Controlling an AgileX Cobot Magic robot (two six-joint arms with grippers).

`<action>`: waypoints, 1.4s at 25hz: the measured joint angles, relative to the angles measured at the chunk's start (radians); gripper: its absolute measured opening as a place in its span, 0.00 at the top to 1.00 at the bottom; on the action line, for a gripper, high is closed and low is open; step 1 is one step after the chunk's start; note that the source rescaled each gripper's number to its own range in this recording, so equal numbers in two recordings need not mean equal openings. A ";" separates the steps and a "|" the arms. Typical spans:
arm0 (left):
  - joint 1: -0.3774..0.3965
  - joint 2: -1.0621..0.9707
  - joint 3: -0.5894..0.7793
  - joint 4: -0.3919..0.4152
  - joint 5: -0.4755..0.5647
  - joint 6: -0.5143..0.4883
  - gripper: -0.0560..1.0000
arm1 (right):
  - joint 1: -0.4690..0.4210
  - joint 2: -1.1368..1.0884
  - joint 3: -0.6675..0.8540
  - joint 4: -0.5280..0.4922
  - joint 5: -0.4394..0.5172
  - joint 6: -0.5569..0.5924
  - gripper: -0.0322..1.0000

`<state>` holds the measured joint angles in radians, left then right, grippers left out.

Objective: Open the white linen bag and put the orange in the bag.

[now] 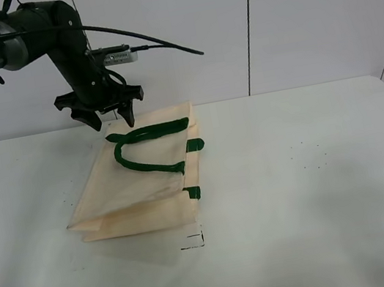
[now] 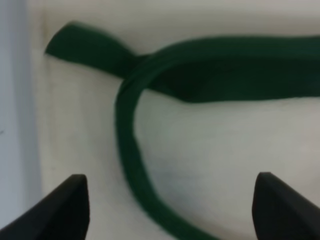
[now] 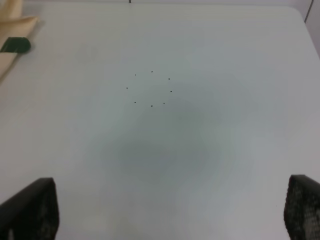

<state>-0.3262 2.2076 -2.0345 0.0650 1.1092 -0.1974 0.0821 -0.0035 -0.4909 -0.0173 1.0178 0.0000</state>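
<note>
Left gripper (image 1: 109, 118) spread wide, holding nothing, poised just above the white linen bag (image 1: 133, 191), near its green handle (image 1: 149, 132).

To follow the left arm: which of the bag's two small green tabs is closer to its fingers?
The rear tab, farther from the camera; the front tab lies farther along the same edge.

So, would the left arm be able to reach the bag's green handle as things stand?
Probably yes. The left gripper hangs open just above the far end of the green handle, which lies on top of the white linen bag, with nothing between them.
</note>
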 joint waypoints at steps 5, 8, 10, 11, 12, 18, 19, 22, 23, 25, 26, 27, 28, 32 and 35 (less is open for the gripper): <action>0.050 0.000 0.000 0.018 0.017 0.001 0.14 | 0.000 0.000 0.000 -0.001 0.000 0.000 0.00; 0.113 0.000 0.000 0.025 0.019 0.003 0.14 | 0.000 0.000 0.000 -0.001 0.000 0.000 0.00; 0.155 0.000 0.000 0.029 0.029 0.015 0.14 | 0.000 0.000 0.000 -0.001 0.000 0.000 0.00; 0.178 0.000 0.000 0.029 0.040 0.020 0.14 | 0.000 0.000 0.000 -0.001 0.000 0.000 0.00; 0.197 0.000 0.000 0.029 0.053 0.024 0.14 | 0.000 0.000 0.000 -0.001 0.000 0.000 0.00; 0.232 0.000 0.000 0.029 0.078 0.029 0.14 | 0.000 0.000 0.000 -0.001 0.000 0.000 0.00; 0.232 0.000 0.000 0.029 0.078 0.030 0.14 | 0.000 0.000 0.000 -0.001 0.000 0.000 0.00; 0.232 -0.006 0.012 0.029 0.078 0.033 0.14 | 0.000 0.000 0.000 -0.001 0.000 0.000 0.00; 0.232 -0.015 0.024 0.029 0.078 0.033 0.14 | 0.000 0.000 0.000 -0.001 0.000 0.000 0.00; 0.232 -0.048 0.062 0.028 0.078 0.033 0.14 | 0.000 0.000 0.000 -0.001 0.000 0.000 0.00; 0.232 -0.068 0.082 0.028 0.078 0.033 0.14 | 0.000 0.000 0.000 -0.001 0.000 0.000 0.00; 0.232 -0.094 0.112 0.028 0.078 0.033 0.14 | 0.000 0.000 0.000 -0.001 0.000 0.000 0.00; 0.232 -0.126 0.147 0.028 0.078 0.033 0.14 | 0.000 0.000 0.000 -0.001 0.000 0.000 0.00; 0.232 -0.267 0.316 0.028 0.078 0.033 0.14 | 0.000 0.000 0.000 -0.001 0.000 0.000 0.00; 0.232 -0.402 0.466 0.021 0.078 0.034 0.14 | 0.000 0.000 0.000 -0.001 0.000 0.000 0.00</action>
<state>-0.0945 1.8059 -1.5686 0.0861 1.1870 -0.1632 0.0821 -0.0035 -0.4909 -0.0182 1.0178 0.0000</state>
